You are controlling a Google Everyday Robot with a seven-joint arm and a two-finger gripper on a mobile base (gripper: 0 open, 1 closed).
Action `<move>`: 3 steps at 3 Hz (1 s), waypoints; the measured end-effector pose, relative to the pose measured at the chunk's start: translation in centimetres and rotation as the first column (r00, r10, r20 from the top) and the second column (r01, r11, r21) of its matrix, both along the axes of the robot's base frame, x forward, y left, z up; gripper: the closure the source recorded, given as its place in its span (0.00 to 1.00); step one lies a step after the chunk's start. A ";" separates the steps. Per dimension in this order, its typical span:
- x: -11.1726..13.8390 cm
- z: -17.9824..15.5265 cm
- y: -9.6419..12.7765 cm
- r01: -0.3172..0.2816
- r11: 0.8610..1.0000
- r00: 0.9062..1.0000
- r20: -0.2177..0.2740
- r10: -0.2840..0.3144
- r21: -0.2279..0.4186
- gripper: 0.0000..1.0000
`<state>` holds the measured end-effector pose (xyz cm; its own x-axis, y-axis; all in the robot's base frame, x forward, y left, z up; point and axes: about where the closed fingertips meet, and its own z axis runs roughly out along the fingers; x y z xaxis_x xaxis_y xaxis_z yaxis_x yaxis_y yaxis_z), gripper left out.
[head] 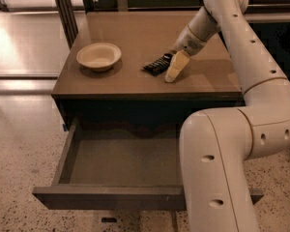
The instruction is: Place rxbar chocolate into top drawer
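Most of the top drawer (pixel 117 162) stands pulled out nearest me, part of its right side hidden behind my arm (pixel 217 178). Farther back on the table (pixel 135 33), the rxbar chocolate (pixel 157 65) lies flat, long axis running front-left to back-right. My gripper (pixel 176 67) is just beside its right end, and I cannot tell its state.

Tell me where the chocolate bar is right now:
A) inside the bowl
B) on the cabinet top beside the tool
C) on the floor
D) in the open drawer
B: the bar lies on the cabinet top, with the tool close beside it. It is not in the drawer open below, and the bowl sits apart from it.
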<state>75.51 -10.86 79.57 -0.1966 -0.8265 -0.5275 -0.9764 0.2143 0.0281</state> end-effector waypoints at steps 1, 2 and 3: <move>-0.1 -0.1 1.1 0.003 1.000 1.000 -0.024 -0.002 0.028 0.00; 0.2 0.0 2.0 -0.002 0.999 1.000 -0.023 0.003 0.040 0.00; 0.8 -0.1 2.4 0.006 0.999 1.000 -0.010 -0.006 0.047 0.17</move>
